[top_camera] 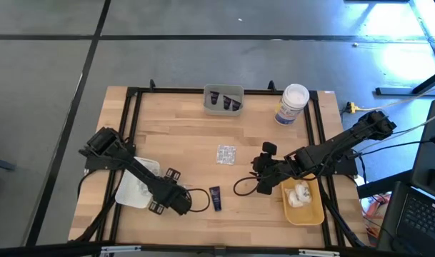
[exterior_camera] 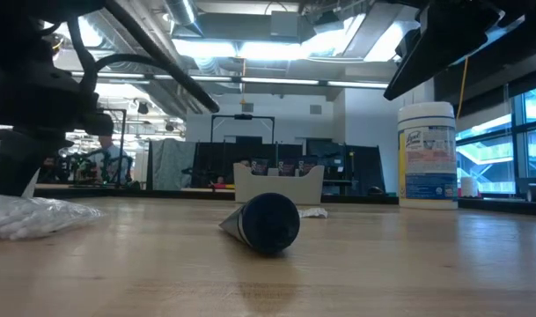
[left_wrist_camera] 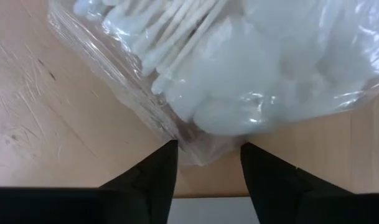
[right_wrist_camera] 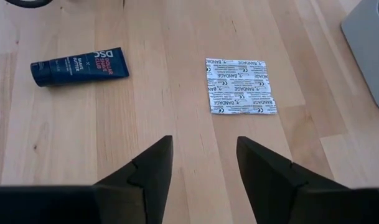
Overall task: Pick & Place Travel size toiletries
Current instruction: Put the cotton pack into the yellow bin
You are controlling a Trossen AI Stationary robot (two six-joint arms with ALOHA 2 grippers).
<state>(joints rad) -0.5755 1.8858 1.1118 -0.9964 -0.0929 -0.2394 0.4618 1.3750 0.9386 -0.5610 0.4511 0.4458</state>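
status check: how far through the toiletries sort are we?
Done: three dark tubes in the grey tray, white bundles in the yellow tray.
In hand: nothing gripped. Left tool is open at a cotton swab bag by the white tray; right tool hovers open.
Left: the loose tube and bandage packet.

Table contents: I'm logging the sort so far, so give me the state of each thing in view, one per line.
left gripper: open, beside the white tray.
right gripper: open, empty, above bare wood.
cotton swab bag: sealed, lying beside the white tray.
bandage packet: flat on the table, loose.
dark tube: on its side, capped.
grey tray: holds dark tubes.
yellow tray: holds a white bundle.
wipes jar: upright, lid on.
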